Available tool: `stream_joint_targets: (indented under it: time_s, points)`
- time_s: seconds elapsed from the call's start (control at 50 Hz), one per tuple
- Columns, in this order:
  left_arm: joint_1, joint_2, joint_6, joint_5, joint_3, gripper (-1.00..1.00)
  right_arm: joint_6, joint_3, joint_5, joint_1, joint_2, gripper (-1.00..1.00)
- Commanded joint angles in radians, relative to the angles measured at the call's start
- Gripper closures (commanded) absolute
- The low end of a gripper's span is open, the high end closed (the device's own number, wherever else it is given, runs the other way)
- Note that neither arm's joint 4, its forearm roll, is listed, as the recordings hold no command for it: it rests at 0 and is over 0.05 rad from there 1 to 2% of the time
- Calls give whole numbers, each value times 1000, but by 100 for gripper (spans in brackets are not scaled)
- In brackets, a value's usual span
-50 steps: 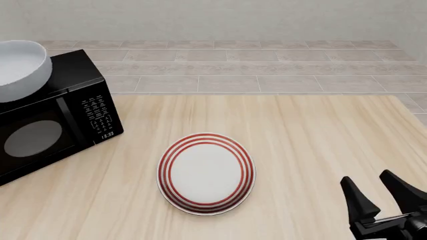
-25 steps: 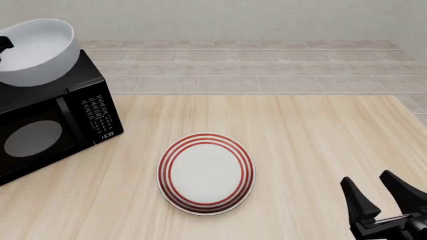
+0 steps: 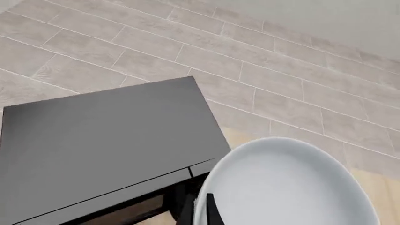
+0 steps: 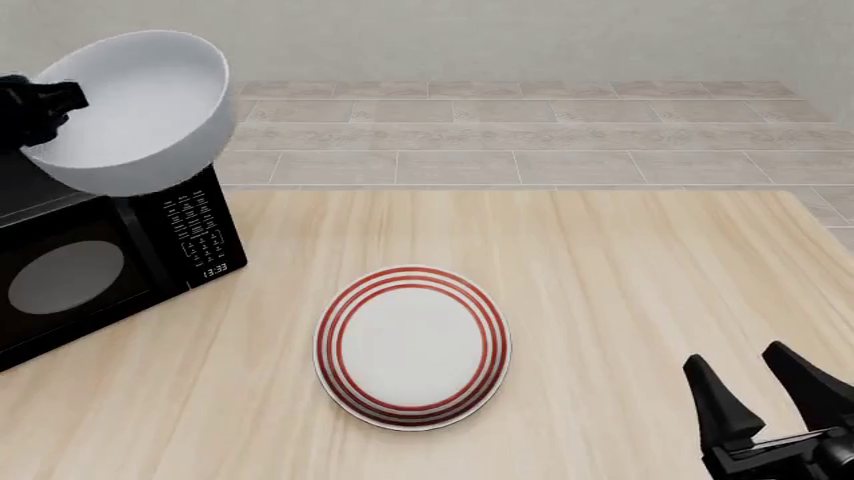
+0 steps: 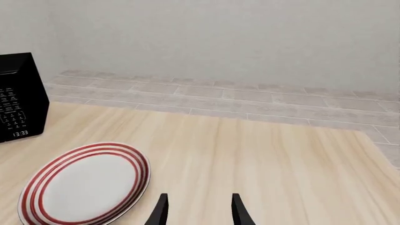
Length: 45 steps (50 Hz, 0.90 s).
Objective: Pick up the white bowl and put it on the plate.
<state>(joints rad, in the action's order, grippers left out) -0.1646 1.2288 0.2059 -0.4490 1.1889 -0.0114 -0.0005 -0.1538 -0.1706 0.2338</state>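
The white bowl (image 4: 140, 110) hangs tilted in the air above the microwave's right end, held at its left rim by my left gripper (image 4: 51, 100), which is shut on it. In the left wrist view the bowl (image 3: 287, 187) fills the lower right, with a finger (image 3: 209, 215) on its rim. The plate (image 4: 412, 345), white with red rings, lies flat on the table's middle; it also shows in the right wrist view (image 5: 84, 185). My right gripper (image 4: 761, 385) is open and empty near the table's front right, well right of the plate.
A black microwave (image 4: 94, 260) stands at the table's left, under the bowl; its top (image 3: 93, 150) shows in the left wrist view. The wooden table (image 4: 627, 290) ends at a tiled floor behind.
The left gripper has carried the bowl up and to the right, from above the microwave's left part to above its right end. The right arm has barely moved.
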Motion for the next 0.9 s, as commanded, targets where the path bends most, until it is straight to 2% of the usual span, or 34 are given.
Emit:
stream_joint_targets:
  time_s: [0.02, 0.08, 0.16, 0.4, 0.7, 0.9]
  points:
    - [111, -131, -50, 23, -116, 100, -3, 0, 8, 2, -10, -100]
    - [148, -162, -58, 35, -157, 100, -4, 0, 11, 2, -13, -100]
    - [171, -211, -114, 51, -206, 100, -4, 0, 10, 6, -9, -100]
    - [267, -255, -140, 94, -307, 100, -4, 0, 42, 8, -43, -100]
    - [370, -251, -159, 155, -393, 100, 1, 0, 38, 10, -43, -100]
    - [432, -212, -170, 241, -472, 100, 1, 0, 40, 11, -49, -100]
